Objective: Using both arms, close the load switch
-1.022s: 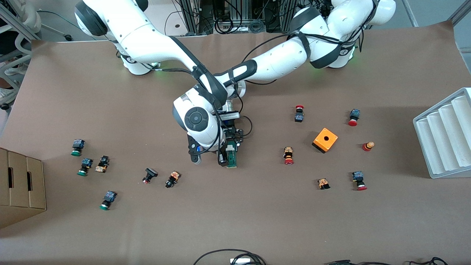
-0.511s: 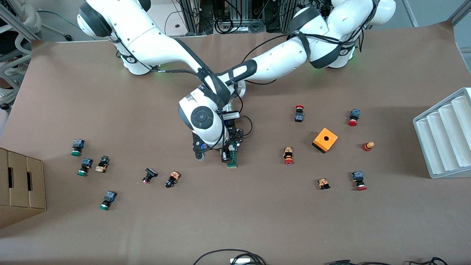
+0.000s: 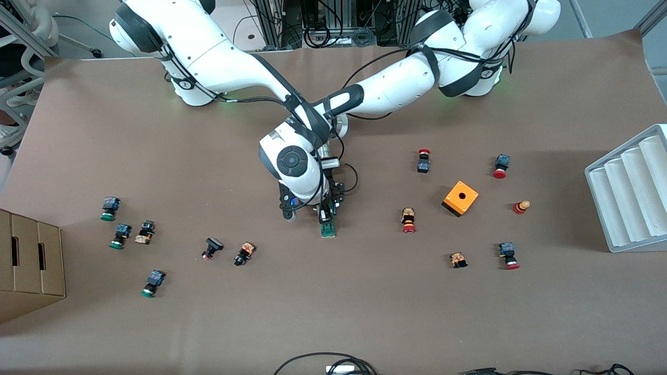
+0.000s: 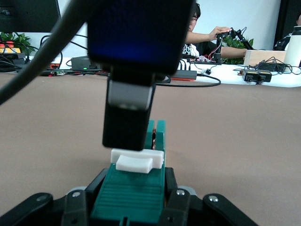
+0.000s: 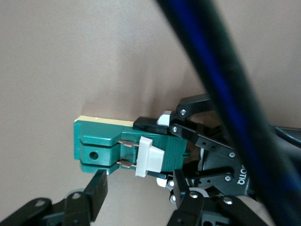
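Observation:
The green load switch (image 3: 328, 226) lies on the brown table near its middle, its white block (image 4: 138, 160) facing up. My left gripper (image 3: 330, 207) is shut on the switch's ribbed end (image 4: 131, 197), one finger on each side. My right gripper (image 3: 318, 211) is open right beside the switch, over its white block. In the left wrist view one of its black fingers (image 4: 127, 117) stands just above that block. In the right wrist view the switch (image 5: 110, 146) and its white block (image 5: 149, 157) sit just past my right gripper (image 5: 139, 181), with bare table between its spread fingers.
An orange box (image 3: 460, 198) with a round hole and several red-capped push buttons (image 3: 408, 220) lie toward the left arm's end. A white ridged tray (image 3: 630, 192) is at that edge. Green-capped buttons (image 3: 120, 235) and a cardboard box (image 3: 31, 260) lie toward the right arm's end.
The right arm's wrist has swung toward the left arm's end and closed in over the switch. The left gripper has kept hold of the switch, which stays in place.

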